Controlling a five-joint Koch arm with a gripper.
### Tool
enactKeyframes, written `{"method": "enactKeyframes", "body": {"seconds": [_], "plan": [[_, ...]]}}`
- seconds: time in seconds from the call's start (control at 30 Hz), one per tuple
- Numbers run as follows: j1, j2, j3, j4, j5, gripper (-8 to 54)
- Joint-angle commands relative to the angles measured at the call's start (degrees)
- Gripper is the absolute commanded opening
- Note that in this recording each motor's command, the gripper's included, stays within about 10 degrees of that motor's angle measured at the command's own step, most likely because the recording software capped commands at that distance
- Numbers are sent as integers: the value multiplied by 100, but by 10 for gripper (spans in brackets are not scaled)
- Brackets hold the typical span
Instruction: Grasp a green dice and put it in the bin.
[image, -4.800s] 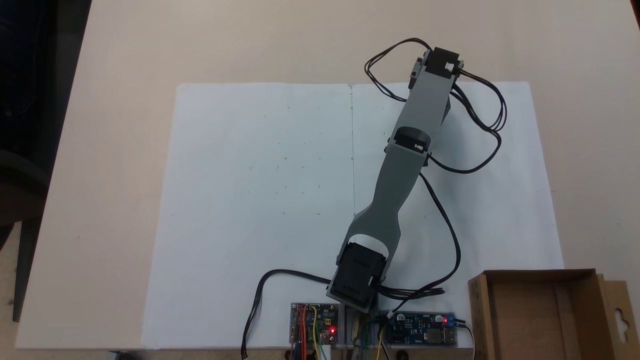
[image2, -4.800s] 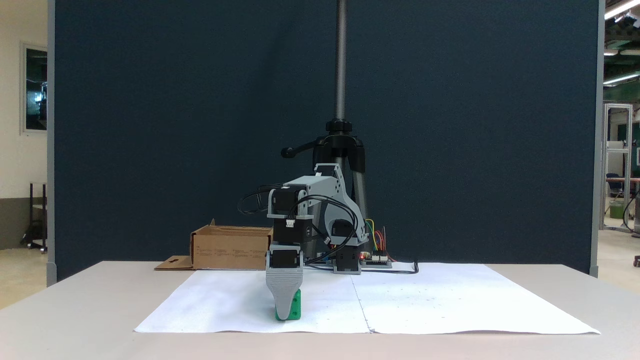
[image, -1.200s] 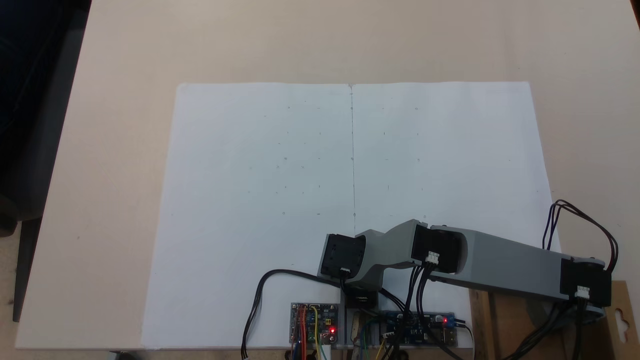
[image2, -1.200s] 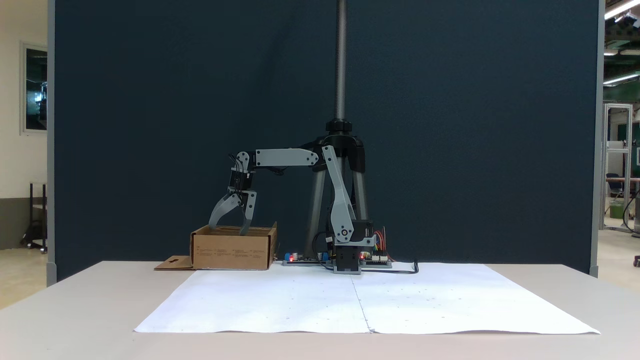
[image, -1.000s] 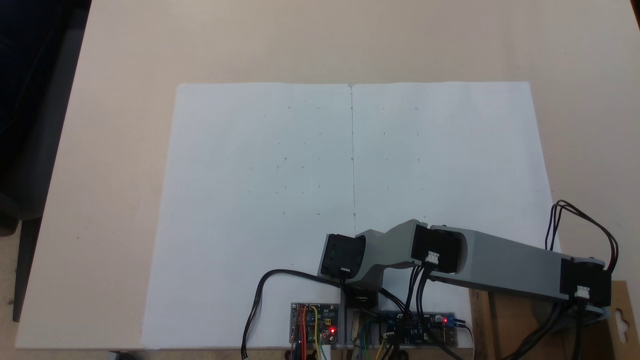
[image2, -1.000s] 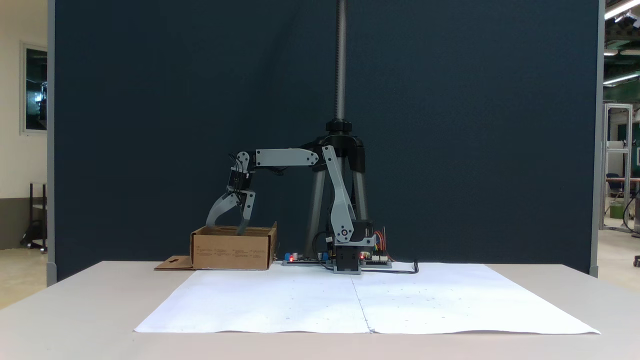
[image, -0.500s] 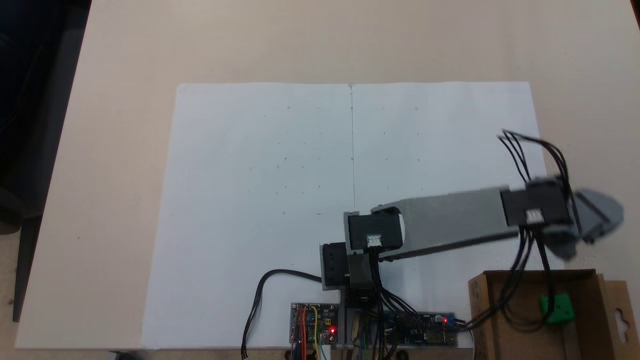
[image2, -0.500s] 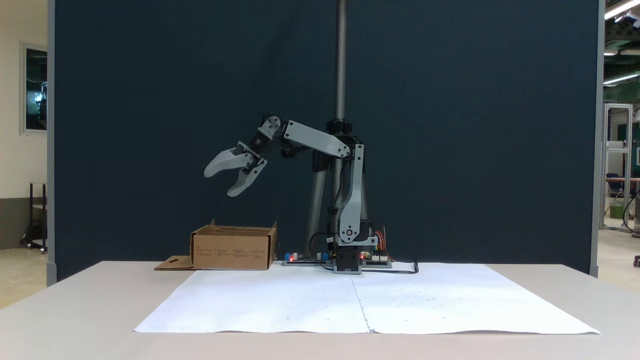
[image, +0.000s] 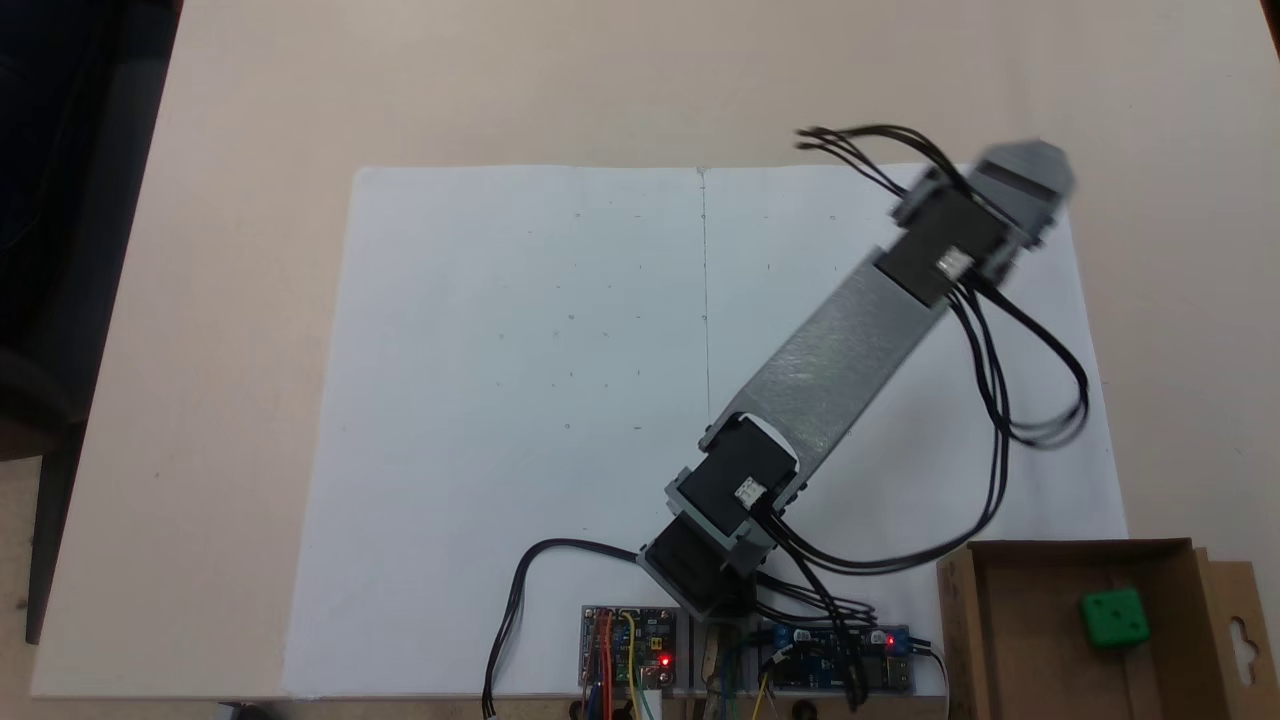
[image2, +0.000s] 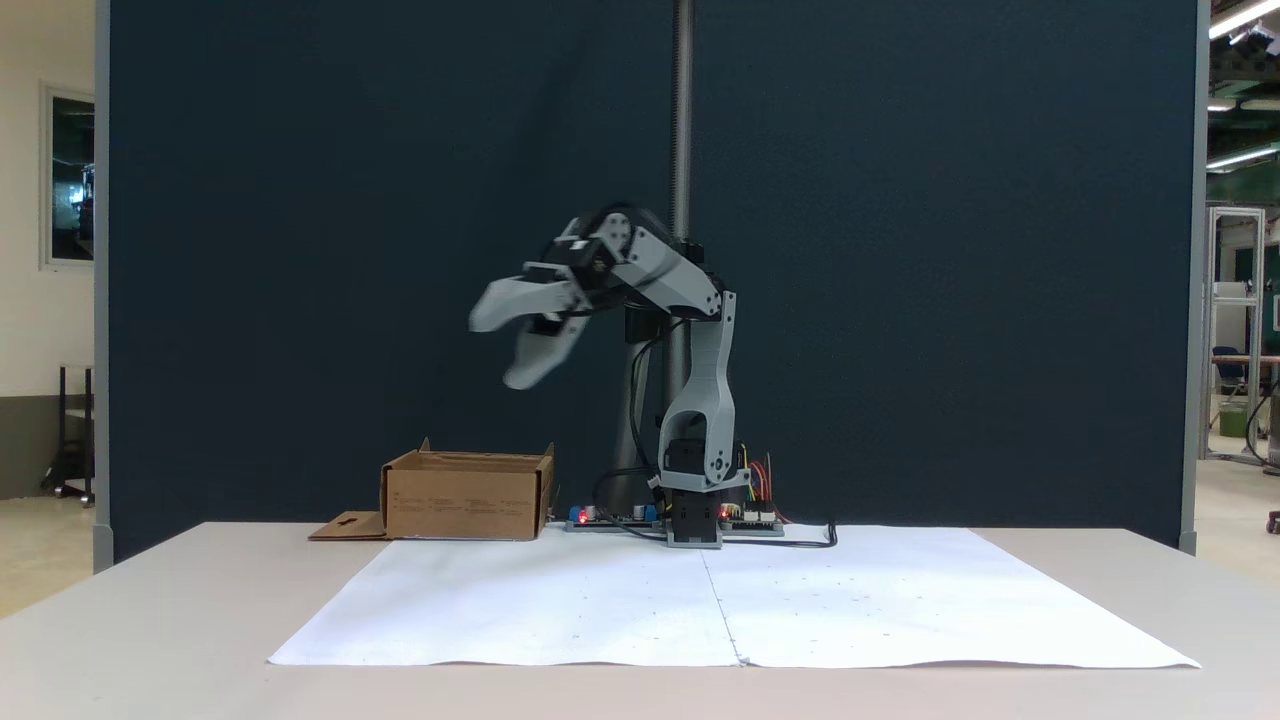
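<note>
now the green dice (image: 1115, 617) is seen lying on the floor of the bin (image: 960, 600), near its flap side, and nothing is touching it. from the gripper (image2: 505, 345) the dice lies well apart: far below it and back toward the base side of the arm, as both fixed views show. the gripper is raised high above the white paper (image: 520, 400), beyond the bin's rim, a little blurred. its jaws are partly open and nothing is held between them. the placing is judged as done, so the coming move is probably only a return to rest, with no further grasp needed.
</note>
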Motion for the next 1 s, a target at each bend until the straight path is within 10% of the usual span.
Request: {"method": "enactKeyframes", "body": {"seconds": [0.0,0.97], "plan": [[-501,167,88,-176,466,402],[-3524,1714,4808,-4612,1301,418]]}}
